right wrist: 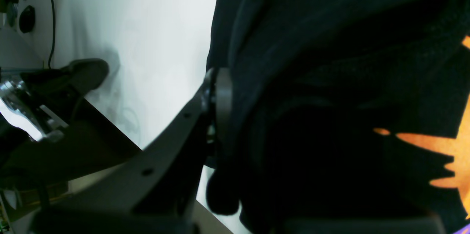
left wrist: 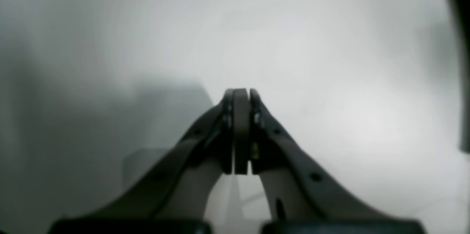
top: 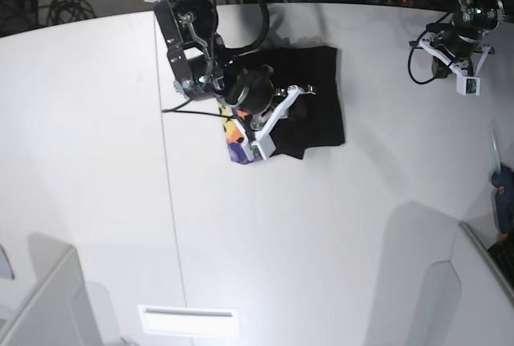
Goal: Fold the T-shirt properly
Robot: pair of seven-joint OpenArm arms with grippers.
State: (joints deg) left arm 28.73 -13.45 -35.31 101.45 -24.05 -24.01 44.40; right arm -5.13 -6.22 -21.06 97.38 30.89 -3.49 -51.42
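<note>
Over on the left of the base view, the right gripper point(top: 299, 94) is clamped on the T-shirt point(top: 317, 101), its grey pad pressed into soft, matte black knit cloth that bunches in thick folds around it. The garment lies crumpled near the far edge of the smooth white surface point(top: 321, 234), a jagged orange-yellow print on purple peeking out at its left edge. Far right, the left gripper point(left wrist: 241, 92) hangs above bare surface, pads pressed together, holding nothing.
</note>
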